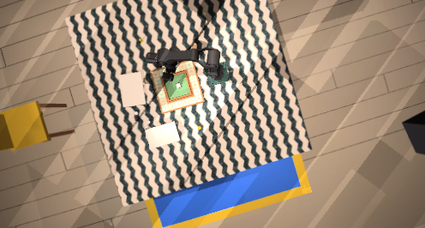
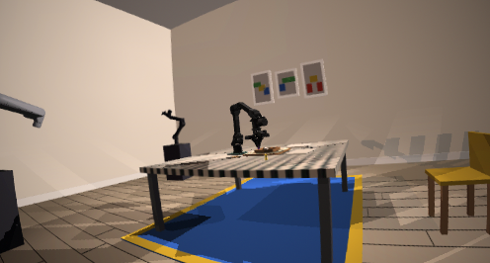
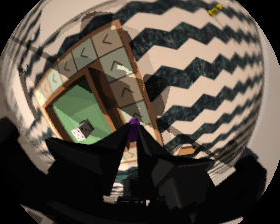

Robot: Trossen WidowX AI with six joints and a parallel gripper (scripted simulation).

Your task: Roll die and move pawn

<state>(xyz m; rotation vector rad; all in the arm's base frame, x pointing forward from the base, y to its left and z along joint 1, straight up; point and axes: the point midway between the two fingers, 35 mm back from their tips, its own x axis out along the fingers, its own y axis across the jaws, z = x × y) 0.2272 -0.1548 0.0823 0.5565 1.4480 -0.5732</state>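
The board (image 1: 184,105) (image 3: 106,41) lies on the striped table with arrowed squares around a green dice tray (image 1: 172,92) (image 3: 66,106). The white die (image 1: 178,86) (image 3: 82,131) lies in the tray. Its pips are too small and shaded to count surely. My gripper (image 1: 168,77) (image 2: 258,147) (image 3: 133,126) is shut on the purple pawn (image 3: 134,122), whose top shows between the fingertips. It is low over the board, beside the tray wall in the wrist view. The pawn's base is hidden, so I cannot tell whether it touches a square.
Two pale sheets (image 1: 132,89) (image 1: 163,135) lie beside the board. Small yellow pieces (image 1: 140,40) (image 1: 199,128) lie farther out; one yellow piece (image 3: 215,10) shows in the wrist view. An orange piece (image 1: 194,46) (image 3: 186,150) lies near the arm. The tray has raised brown walls.
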